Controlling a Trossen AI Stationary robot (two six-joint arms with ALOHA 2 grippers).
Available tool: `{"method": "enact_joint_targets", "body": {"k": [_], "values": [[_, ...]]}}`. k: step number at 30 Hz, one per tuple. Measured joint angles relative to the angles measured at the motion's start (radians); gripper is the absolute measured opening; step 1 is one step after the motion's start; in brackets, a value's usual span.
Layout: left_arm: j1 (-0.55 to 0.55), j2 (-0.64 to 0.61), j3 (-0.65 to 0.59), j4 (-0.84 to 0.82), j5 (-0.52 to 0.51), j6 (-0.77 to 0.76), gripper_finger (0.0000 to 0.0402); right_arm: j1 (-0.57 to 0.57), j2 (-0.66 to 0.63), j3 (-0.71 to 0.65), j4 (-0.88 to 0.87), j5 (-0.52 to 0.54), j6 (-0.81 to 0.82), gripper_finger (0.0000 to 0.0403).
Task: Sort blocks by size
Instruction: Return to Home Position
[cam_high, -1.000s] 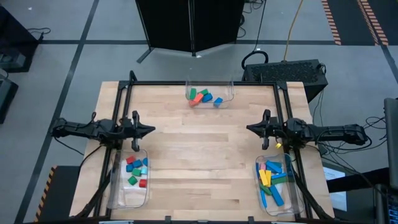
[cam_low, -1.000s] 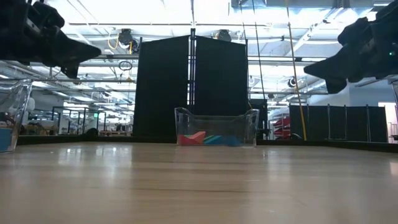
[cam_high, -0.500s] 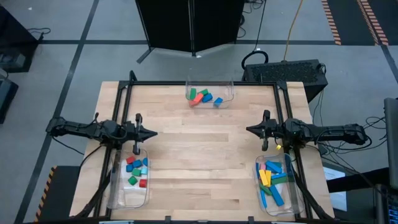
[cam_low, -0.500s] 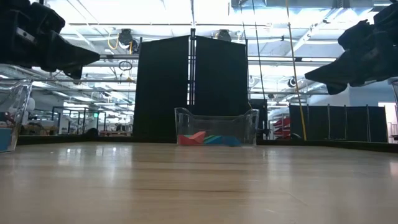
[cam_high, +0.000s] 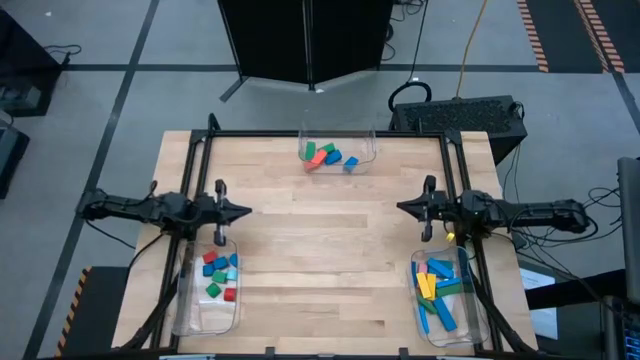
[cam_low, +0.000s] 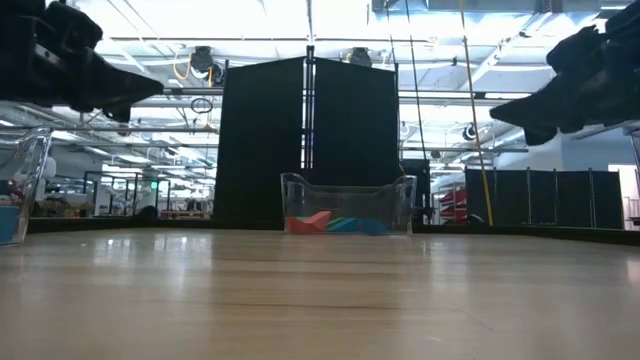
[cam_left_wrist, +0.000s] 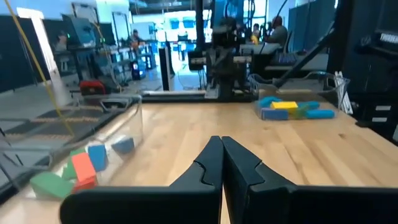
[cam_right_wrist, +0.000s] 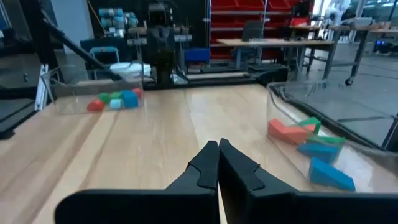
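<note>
Barely anything moved: left hand (cam_high: 244, 210) at 9 o'clock and right hand (cam_high: 402, 207) at 3 o'clock hover pinched closed, empty. Blocks (cam_high: 326, 154) all sit in clear bins (cam_high: 205, 315), so sorting looks done.

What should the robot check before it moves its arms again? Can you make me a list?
1. The left gripper is shut and empty: ok.
2. The right gripper is shut and empty: ok.
3. Both are up off the table: ok.
4. All blocks sit inside the far bin, left bin or right bin, none loose: ok.
5. Both arms are apart from the bins: ok.
6. Every block is in the right size bin: cannot tell.
</note>
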Motion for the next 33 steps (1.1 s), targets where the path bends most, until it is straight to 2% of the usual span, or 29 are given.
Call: {"method": "enact_joint_targets", "body": {"k": [7, 33], "values": [[0.0, -0.053, 0.0, 0.002, -0.008, 0.041, 0.0, -0.001, -0.144, 0.0, -0.034, -0.011, -0.017, 0.0], [0.0, -0.053, -0.001, 0.002, -0.008, 0.017, 0.0, -0.007, -0.14, 0.005, -0.051, -0.026, 0.007, 0.0006]]}}
